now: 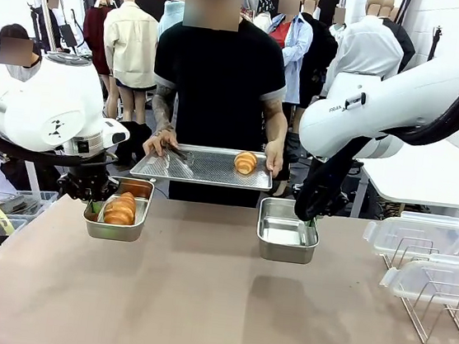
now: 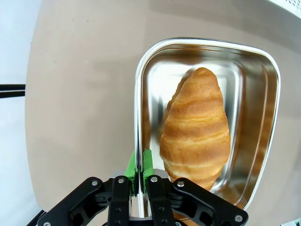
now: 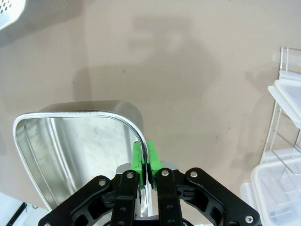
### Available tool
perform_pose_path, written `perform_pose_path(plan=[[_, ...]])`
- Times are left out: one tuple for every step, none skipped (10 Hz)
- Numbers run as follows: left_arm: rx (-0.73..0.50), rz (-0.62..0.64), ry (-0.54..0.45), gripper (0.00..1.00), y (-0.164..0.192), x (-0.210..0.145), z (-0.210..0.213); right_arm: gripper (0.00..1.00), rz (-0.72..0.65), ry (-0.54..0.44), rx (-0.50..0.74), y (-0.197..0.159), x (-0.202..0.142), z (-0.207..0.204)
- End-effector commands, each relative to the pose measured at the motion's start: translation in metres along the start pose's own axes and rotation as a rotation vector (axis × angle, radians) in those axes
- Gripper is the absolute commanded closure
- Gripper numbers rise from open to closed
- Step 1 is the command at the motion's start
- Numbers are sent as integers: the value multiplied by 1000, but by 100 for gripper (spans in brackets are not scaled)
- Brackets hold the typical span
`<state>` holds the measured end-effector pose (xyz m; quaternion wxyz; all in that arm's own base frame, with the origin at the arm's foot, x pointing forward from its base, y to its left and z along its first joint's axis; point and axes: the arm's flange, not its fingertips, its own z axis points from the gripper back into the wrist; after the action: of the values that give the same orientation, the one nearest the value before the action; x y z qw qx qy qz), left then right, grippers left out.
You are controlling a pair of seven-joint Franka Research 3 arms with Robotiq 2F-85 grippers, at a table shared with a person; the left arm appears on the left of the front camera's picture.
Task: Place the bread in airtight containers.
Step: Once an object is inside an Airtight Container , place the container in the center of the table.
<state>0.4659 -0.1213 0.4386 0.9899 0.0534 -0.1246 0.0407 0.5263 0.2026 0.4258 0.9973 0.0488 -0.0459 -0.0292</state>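
Two steel airtight containers are held above the brown table. The left container (image 1: 116, 217) (image 2: 141, 94) holds a golden croissant-like bread (image 1: 121, 209) (image 2: 196, 129), and my left gripper (image 1: 93, 204) (image 2: 140, 167) is shut on its rim. The right container (image 1: 287, 230) (image 3: 70, 150) has nothing in it, and my right gripper (image 1: 312, 221) (image 3: 145, 160) is shut on its rim. Across the table a person holds a flat steel tray (image 1: 201, 167) with another bread (image 1: 245, 162) on it.
Clear plastic lids (image 1: 417, 235) (image 3: 282, 183) lie on a wire rack (image 1: 438, 308) at the table's right. A plastic crate (image 1: 14, 206) stands off the table's left edge. The person's hands (image 1: 160, 142) grip both ends of the tray.
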Motion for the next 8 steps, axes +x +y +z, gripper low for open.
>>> perform_pose_path(plan=[[16,-8,-16,100,2,3,4,100,8,-4,3,1,3,1],[16,-8,-16,100,2,3,4,100,8,-4,3,1,3,1],[16,-8,-16,100,2,3,4,100,8,-4,3,1,3,1],[16,-8,-16,100,2,3,4,100,8,-4,3,1,3,1],[16,-8,-16,100,2,3,4,100,8,-4,3,1,3,1],[16,-8,-16,100,2,3,4,100,8,-4,3,1,3,1],[16,-8,-16,100,2,3,4,100,8,-4,3,1,3,1],[16,-8,-16,100,2,3,4,100,8,-4,3,1,3,1]])
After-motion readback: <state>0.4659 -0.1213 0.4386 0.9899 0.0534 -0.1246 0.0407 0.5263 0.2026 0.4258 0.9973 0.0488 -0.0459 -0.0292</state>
